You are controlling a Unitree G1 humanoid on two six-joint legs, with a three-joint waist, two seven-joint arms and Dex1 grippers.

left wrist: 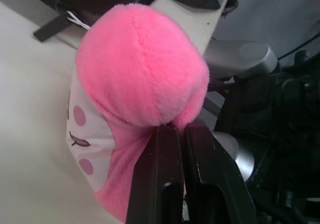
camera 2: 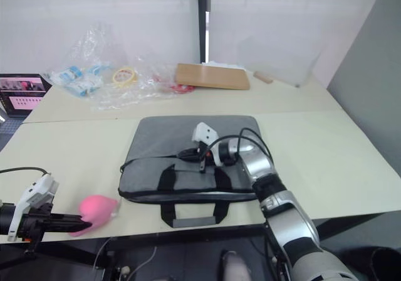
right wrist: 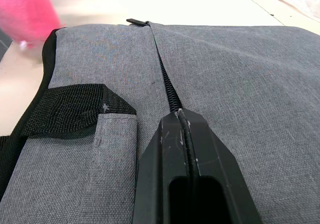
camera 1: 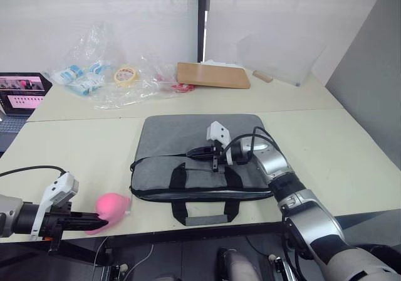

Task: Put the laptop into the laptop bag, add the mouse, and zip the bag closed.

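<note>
Right gripper (camera 1: 199, 153), head view: fingers pressed together over the zipper (camera 1: 164, 157) of the bag (camera 1: 194, 137), whose track runs on toward the left gripper (camera 1: 94, 218), pinched on a pink plush toy (camera 1: 113, 207). Right wrist view: tips sit on the track, its pull not visible, with the far end (right wrist: 136, 21) straight ahead.

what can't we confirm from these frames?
- Contents of the laptop bag: grey fabric covers whatever is inside, in both eye views.
- Zipper pull: in the right wrist view the right gripper sits shut over the zipper, so whether it pinches the pull cannot be told.
- Left gripper: shut against the pink plush toy; the fur hides whether it truly grips.
- Small dark laptop: cut off by the eye view's edge.
</note>
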